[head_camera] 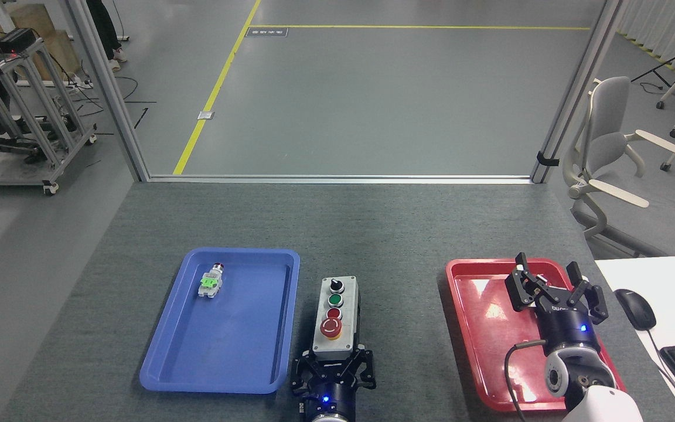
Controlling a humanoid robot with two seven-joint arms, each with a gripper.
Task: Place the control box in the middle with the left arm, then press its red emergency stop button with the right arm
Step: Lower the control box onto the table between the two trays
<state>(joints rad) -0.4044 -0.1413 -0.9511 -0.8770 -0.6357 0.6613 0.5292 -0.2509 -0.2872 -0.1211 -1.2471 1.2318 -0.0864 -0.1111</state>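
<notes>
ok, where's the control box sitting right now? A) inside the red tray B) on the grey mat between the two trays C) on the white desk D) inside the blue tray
B: the control box stands on the mat, right of the blue tray and left of the red tray.

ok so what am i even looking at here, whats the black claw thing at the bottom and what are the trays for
This is one picture from a camera in a robot's head, looking down at a grey table. The black claws are its two arm tips. The left end effector grips the near end of a grey control box, which stands between the two trays. The large red emergency stop button is on its face. The right end effector hovers open over a red tray. The blue tray holds a small switch part.
</notes>
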